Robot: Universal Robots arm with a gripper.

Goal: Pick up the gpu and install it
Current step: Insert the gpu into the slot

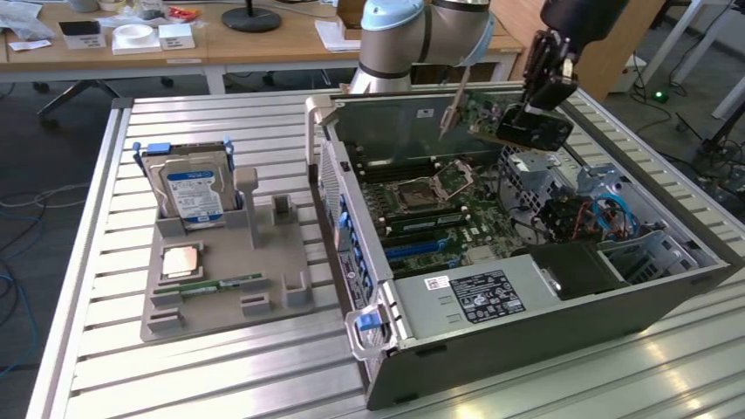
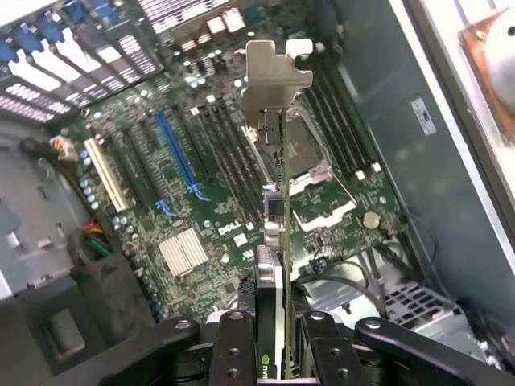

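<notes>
I'm gripping the thin green-board gpu with silver end bracket, black gripper jaws clenching it, hanging over the green motherboard near the far edge of the open grey metal computer case

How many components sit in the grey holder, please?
3: a hard drive upright at the back, a square chip lying flat, and a memory stick beside it. Another may hide behind the drive.

Stock count:
- 1 table
- 1 open computer case, containing 1 motherboard and 1 labelled power supply
- 1 blue expansion slot and 1 finned silver heatsink on the motherboard
- 1 grey holder tray, carrying 1 hard drive, 1 processor chip and 1 memory stick
- 1 gpu
- 1 end effector
- 1 robot arm
</notes>
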